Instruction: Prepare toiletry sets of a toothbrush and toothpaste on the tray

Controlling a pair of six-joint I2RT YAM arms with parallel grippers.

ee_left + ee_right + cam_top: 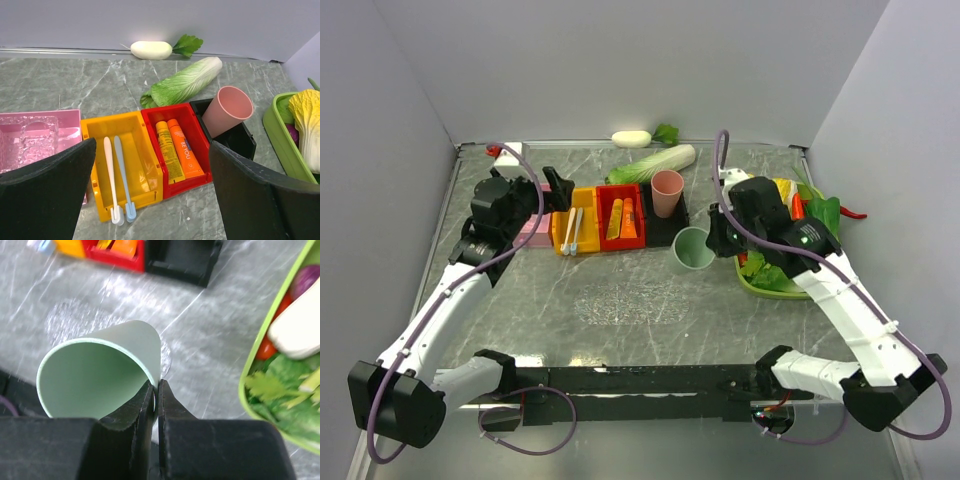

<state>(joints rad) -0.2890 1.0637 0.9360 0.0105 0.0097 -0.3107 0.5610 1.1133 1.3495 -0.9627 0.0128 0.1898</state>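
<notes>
Two slim pale plastic toothbrushes (109, 175) lie side by side in yellow plastic bin (145, 170); one yellow and one orange toothpaste tube (185, 155) in adjoining red bin (150, 120). Clear speckled rectangular tray (630, 300) flat mid-worktop (520, 300), apart from bins. Left pincer (560, 192) wide, over bins. Right pincer (156, 390) clamped on pale green cup (95, 375) rim

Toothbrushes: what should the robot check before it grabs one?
1. The left gripper is open: ok.
2. The toothbrushes lie uncovered in the yellow bin: ok.
3. The left gripper is lined up over just one toothbrush: no.
4. The tray has room: ok.
5. The right gripper, shut on the green cup, is apart from the yellow bin: ok.
</notes>
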